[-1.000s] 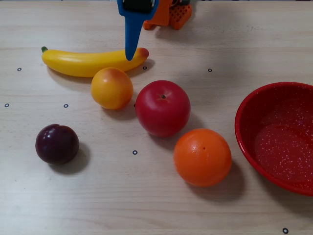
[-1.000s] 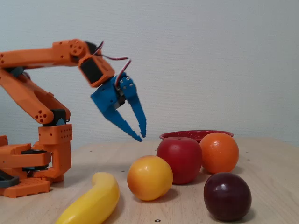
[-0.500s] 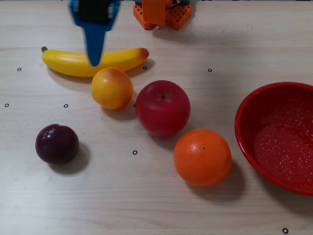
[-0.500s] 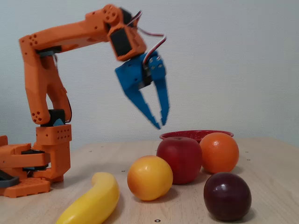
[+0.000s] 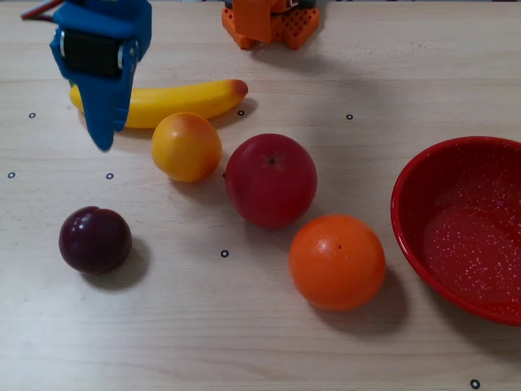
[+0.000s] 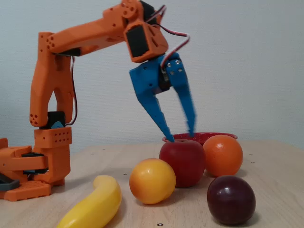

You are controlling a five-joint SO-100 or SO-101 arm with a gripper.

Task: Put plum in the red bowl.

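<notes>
The gripper (image 6: 179,137) is being held above the table (image 5: 244,350) with its blue fingers spread apart and nothing between them, as shown in the fixed view. In the overhead view the gripper (image 5: 104,138) is being seen at the upper left, over the left end of the banana (image 5: 175,102).

The plum (image 5: 95,239) is being shown resting on the table at the lower left of the overhead view, apart from the other fruit and well apart from the bowl (image 5: 411,236), which is being cut off by the right edge. In the fixed view the plum (image 6: 231,199) is being shown nearest the camera, in front of the orange (image 6: 223,155).

Between plum and bowl, the apple (image 5: 270,180) and the orange (image 5: 337,261) are being shown near each other. A yellow fruit (image 5: 186,147) is being shown just beside the banana and near the apple. The arm base (image 6: 33,166) is being seen at the left of the fixed view.
</notes>
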